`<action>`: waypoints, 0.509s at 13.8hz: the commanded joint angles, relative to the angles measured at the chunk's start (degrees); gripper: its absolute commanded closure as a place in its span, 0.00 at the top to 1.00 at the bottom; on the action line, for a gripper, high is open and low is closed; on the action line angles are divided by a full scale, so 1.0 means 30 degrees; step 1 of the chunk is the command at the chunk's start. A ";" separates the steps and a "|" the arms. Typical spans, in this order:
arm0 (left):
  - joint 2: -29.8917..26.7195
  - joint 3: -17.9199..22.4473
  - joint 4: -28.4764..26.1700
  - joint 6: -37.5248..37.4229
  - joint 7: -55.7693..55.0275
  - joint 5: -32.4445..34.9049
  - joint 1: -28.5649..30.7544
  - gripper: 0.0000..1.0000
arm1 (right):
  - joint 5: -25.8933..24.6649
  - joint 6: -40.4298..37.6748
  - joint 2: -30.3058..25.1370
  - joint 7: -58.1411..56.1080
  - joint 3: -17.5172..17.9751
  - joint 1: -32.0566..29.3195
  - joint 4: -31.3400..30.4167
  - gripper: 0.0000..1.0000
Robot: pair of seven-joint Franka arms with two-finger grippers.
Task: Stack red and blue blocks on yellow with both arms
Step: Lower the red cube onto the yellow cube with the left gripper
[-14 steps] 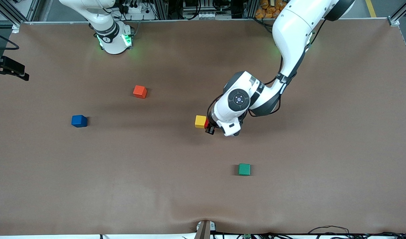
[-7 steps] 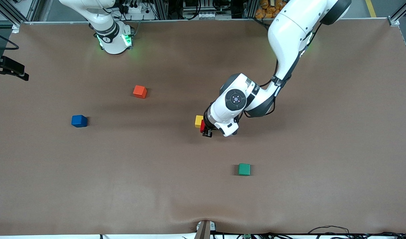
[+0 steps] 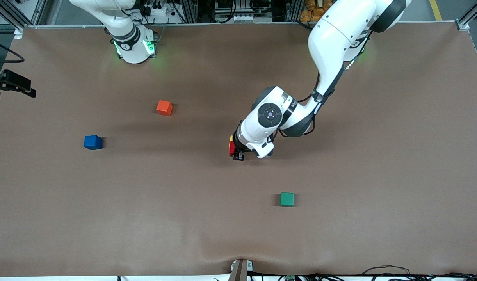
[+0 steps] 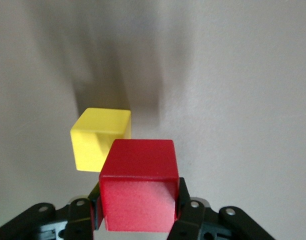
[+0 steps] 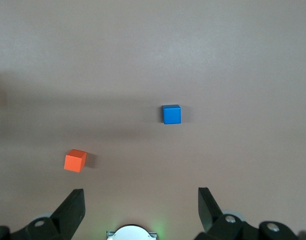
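While left gripper (image 4: 138, 220) clamps red block (image 4: 138, 192) over half-hidden yellow (image 4: 95, 137), right gripper (image 5: 140, 210) jaws spread.

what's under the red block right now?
The yellow cube, partly under the red block held up in the left claw; no contact visible. Its nearer part is covered.

Three camera views, one high and two wrist-mounted

The table (image 3: 105, 218) was viewed from high across; the yellow cube (image 4: 99, 137) was seen close by the left wrist, the blue cube (image 5: 171, 114) from higher by the right wrist.
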 commanded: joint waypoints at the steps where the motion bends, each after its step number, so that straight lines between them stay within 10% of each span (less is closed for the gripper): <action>1: 0.0038 0.0299 0.0427 0.0173 -0.0344 -0.0095 -0.0561 0.00 | -0.0113 -0.0164 0.0153 0.0098 0.0188 -0.0272 0.0426 1.00; 7: -0.0109 0.0563 0.0163 -0.0731 -0.1455 0.1016 -0.0796 0.00 | -0.0113 -0.0164 0.0154 0.0098 0.0188 -0.0243 0.0426 1.00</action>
